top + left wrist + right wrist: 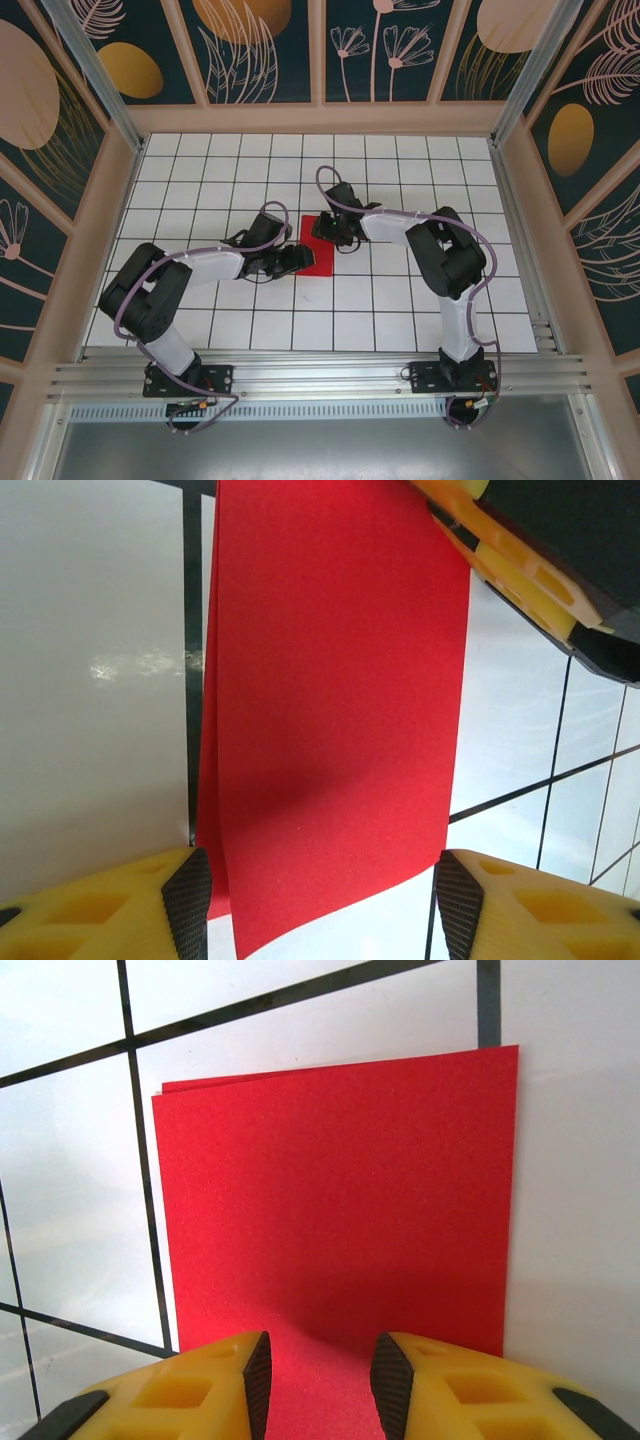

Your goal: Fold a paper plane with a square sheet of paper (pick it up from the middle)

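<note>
The square sheet of paper (318, 246) is bright red and lies on the white grid table, folded over into a two-layer rectangle, not a paper plane. The lower layer peeks out along one edge (200, 1085). My left gripper (296, 260) is open at the sheet's near end. In the left wrist view its fingertips (190, 900) stand either side of the paper (330, 680), whose near corner curls slightly. My right gripper (326, 229) is low over the opposite end. Its jaws (320, 1385) are partly open just above the red surface (340, 1190), gripping nothing.
White tiled tabletop (400, 290) with black grid lines, boxed in by patterned walls (60, 180) at the left, right and back. A metal rail (320, 375) runs along the near edge by the arm bases. The right gripper's yellow finger (520, 575) shows in the left wrist view.
</note>
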